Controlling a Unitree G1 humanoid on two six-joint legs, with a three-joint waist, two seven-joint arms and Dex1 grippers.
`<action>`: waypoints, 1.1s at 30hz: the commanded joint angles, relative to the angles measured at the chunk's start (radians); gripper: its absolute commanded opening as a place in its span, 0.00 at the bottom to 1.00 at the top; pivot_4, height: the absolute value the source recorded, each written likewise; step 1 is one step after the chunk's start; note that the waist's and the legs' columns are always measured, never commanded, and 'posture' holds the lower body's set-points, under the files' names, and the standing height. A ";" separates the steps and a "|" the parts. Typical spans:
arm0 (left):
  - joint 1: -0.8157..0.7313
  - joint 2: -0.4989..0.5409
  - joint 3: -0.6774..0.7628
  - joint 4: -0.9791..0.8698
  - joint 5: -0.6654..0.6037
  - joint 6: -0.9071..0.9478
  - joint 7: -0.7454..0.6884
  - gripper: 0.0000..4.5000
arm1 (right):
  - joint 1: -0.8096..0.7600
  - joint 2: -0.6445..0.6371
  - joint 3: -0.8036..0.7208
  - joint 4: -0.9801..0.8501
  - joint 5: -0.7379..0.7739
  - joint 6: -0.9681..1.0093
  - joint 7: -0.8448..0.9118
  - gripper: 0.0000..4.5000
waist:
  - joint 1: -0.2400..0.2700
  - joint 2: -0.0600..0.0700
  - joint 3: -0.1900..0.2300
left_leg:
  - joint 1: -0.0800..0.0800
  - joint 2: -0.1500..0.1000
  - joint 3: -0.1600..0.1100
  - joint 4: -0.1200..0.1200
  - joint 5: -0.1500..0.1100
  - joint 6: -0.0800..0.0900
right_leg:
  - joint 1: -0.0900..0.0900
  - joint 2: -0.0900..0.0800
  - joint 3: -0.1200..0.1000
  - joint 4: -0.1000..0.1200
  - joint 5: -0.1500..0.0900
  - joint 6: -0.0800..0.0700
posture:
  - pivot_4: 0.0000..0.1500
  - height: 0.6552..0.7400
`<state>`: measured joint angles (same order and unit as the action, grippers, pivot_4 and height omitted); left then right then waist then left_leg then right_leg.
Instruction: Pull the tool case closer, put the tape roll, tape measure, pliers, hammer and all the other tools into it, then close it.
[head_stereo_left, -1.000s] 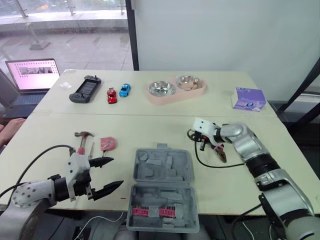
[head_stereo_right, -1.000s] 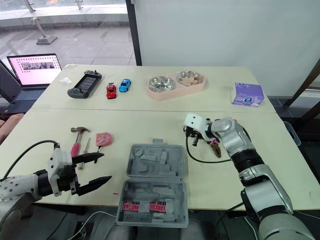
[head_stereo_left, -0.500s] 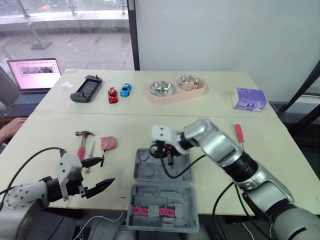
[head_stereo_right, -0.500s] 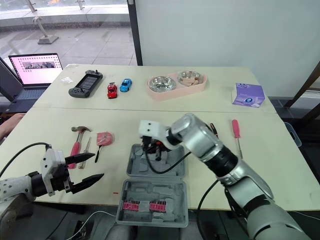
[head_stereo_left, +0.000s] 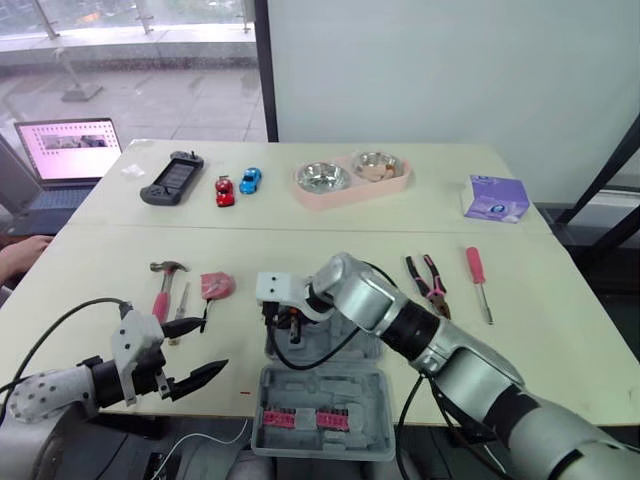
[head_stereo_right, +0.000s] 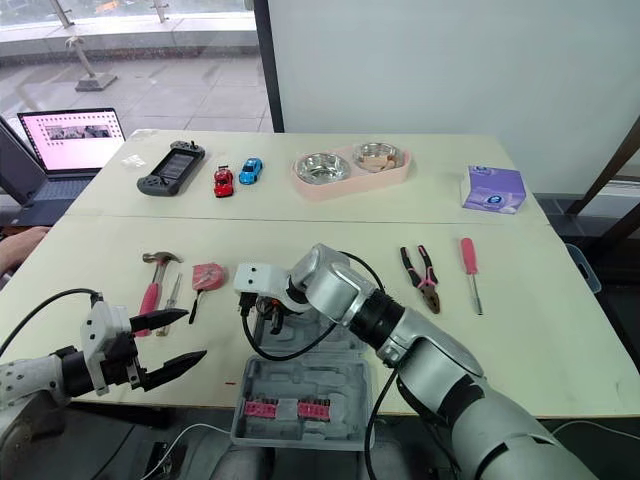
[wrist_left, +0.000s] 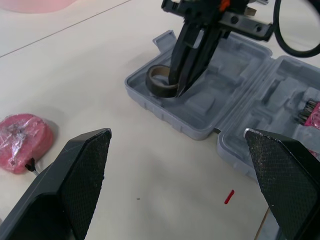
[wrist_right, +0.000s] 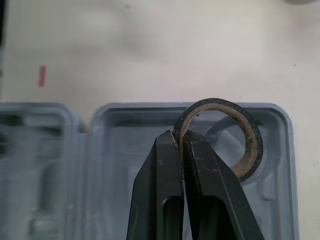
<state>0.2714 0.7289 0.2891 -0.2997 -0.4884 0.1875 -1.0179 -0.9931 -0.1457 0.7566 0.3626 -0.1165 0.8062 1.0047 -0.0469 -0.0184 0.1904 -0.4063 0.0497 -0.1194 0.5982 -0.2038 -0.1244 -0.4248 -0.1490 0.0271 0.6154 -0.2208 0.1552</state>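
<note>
The grey tool case (head_stereo_left: 330, 388) lies open near the table's front edge. My right gripper (wrist_right: 181, 137) reaches across to its far-left pocket, shut on the wall of the dark tape roll (wrist_right: 248, 131), which is still held above that pocket (wrist_left: 159, 84). My left gripper (head_stereo_left: 196, 352) hovers open and empty left of the case. Beyond it lie the pink-handled hammer (head_stereo_left: 162, 284), a small screwdriver (head_stereo_left: 180, 300) and the pink tape measure (head_stereo_left: 215, 287). Right of the case lie the pliers (head_stereo_left: 428, 278) and a red screwdriver (head_stereo_left: 477, 270).
At the back stand a pink double bowl (head_stereo_left: 350, 178), two toy cars (head_stereo_left: 223, 190), a game controller (head_stereo_left: 170, 178), a purple box (head_stereo_left: 496, 197) and a laptop (head_stereo_left: 64, 150). A person's hand (head_stereo_left: 18, 252) rests at the left edge.
My right arm has swung from beside the pliers on the right to the case's far-left pocket, carrying the tape roll. The left gripper has shifted slightly.
</note>
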 joint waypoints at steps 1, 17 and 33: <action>0.008 -0.002 0.014 -0.038 -0.004 -0.016 0.005 1.00 | -0.041 0.024 -0.027 0.056 -0.012 -0.048 -0.005 0.01 | 0.000 0.000 0.000 | 0.000 0.000 0.000 0.000 0.000 0.000 | 0.000 0.000 0.000 0.000 0.000 0.000 | 1.00 1.00; 0.015 -0.007 0.009 -0.053 -0.005 -0.014 0.017 1.00 | -0.041 0.063 -0.049 0.156 -0.031 -0.092 -0.002 0.01 | -0.001 0.000 0.000 | 0.000 0.000 0.000 -0.001 0.000 0.000 | -0.001 0.000 0.000 0.000 0.000 0.000 | 1.00 1.00; 0.012 -0.006 0.009 -0.051 -0.009 -0.011 0.015 1.00 | -0.037 0.011 -0.148 -0.032 0.018 0.005 0.034 0.77 | -0.001 0.000 0.000 | -0.001 0.000 0.000 -0.001 0.000 0.000 | -0.002 0.000 0.000 0.000 0.000 0.000 | 1.00 1.00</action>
<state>0.2809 0.7247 0.2885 -0.3244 -0.4887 0.1872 -1.0008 -1.0201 -0.1308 0.6459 0.3957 -0.1185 0.7945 1.0322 -0.0476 -0.0181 0.1906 -0.4071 0.0498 -0.1195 0.5969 -0.2039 -0.1244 -0.4266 -0.1489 0.0271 0.6152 -0.2210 0.1553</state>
